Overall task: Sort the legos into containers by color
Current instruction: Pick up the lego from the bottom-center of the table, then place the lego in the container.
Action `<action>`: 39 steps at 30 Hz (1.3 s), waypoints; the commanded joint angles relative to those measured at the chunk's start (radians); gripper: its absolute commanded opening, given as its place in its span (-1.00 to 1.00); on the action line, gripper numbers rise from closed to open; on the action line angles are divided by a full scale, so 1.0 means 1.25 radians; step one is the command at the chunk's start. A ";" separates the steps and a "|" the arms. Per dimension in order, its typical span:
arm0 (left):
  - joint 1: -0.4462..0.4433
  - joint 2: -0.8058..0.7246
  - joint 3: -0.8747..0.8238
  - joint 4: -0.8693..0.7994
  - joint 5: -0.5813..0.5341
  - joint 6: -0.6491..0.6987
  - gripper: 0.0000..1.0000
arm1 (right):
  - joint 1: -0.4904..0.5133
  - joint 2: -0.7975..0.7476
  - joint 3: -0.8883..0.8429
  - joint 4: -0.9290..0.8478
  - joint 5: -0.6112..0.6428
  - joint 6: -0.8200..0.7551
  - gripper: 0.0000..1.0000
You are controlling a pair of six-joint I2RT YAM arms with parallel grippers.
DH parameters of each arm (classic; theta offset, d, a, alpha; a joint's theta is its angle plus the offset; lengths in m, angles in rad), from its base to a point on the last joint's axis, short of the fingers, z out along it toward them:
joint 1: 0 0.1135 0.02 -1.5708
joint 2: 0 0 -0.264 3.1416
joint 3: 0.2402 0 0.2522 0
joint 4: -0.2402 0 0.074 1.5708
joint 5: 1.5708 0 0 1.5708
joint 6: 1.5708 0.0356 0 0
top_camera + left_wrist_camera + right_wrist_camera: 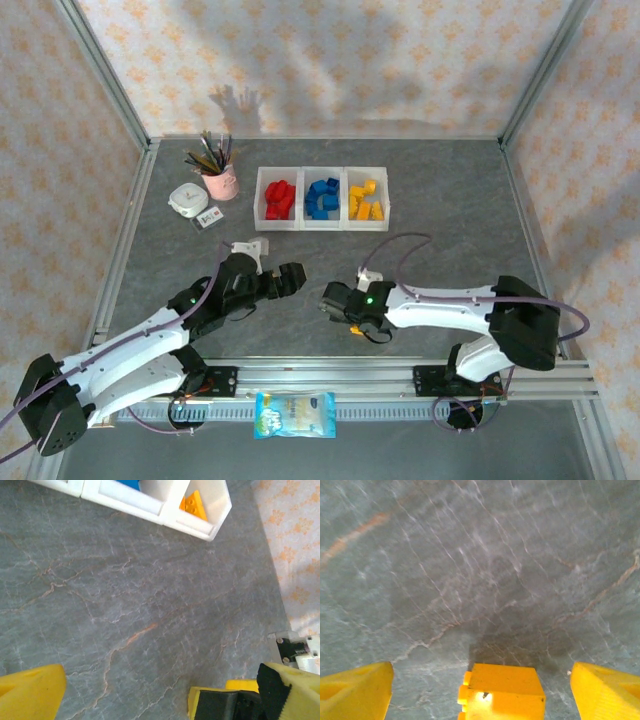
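The three joined white containers (322, 222) stand at the back: red legos (279, 198) in the left bin, blue legos (321, 197) in the middle, yellow-orange legos (366, 200) in the right. In the left wrist view the containers (165, 511) show an orange brick (195, 505). One yellow-orange brick (501, 690) lies on the table between the spread fingers of my right gripper (480, 695), with a gap on each side. My right gripper (332, 299) is low at mid-table. My left gripper (292, 279) faces it, open and empty (160, 700).
A pink cup of brushes (222, 180), a white round device (186, 200) and a small card (210, 218) sit at the back left. A blue-and-white packet (294, 414) lies on the front rail. The right arm's black-and-yellow gripper (225, 705) is close to my left gripper.
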 commanded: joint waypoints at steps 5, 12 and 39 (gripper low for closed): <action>-0.005 -0.028 0.002 -0.028 0.007 0.022 0.99 | 0.024 0.068 0.007 0.007 -0.003 0.067 0.54; -0.005 -0.007 0.011 -0.028 -0.001 0.028 0.99 | 0.027 0.062 -0.016 0.042 0.003 0.046 0.13; 0.057 0.180 0.236 0.027 -0.096 0.067 0.99 | -0.429 0.077 0.350 0.116 0.114 -0.525 -0.14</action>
